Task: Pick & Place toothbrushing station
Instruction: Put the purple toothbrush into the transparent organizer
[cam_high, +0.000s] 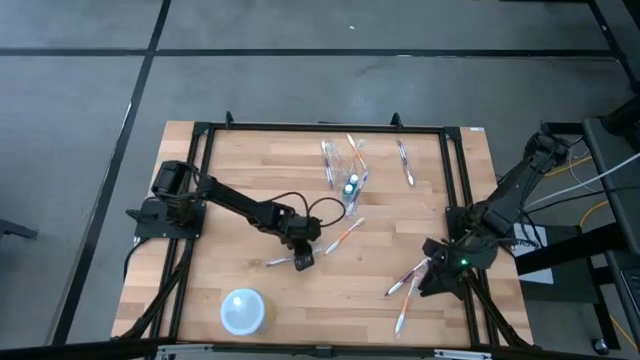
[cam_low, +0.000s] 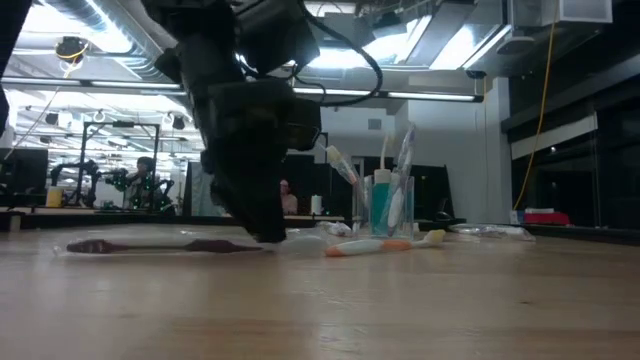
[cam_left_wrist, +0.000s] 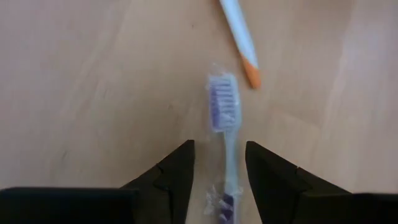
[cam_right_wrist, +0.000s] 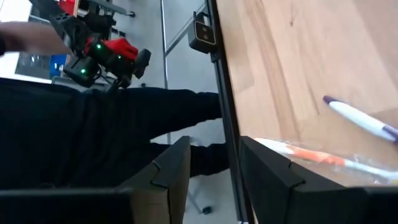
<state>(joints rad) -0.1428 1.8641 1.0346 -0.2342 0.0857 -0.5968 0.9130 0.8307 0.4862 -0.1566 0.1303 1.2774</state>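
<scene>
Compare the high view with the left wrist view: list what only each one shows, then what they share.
Only the high view shows the pale blue bowl, the clear cup holding the teal tube, the scattered brushes near the right hand at the table's right edge, and both arms whole.

Only the left wrist view shows the purple bristles and clear wrapper of the toothbrush, which lies between the open fingers of the left hand.

Both show that purple toothbrush, the orange-tipped brush just beyond it, and the wooden table.
</scene>
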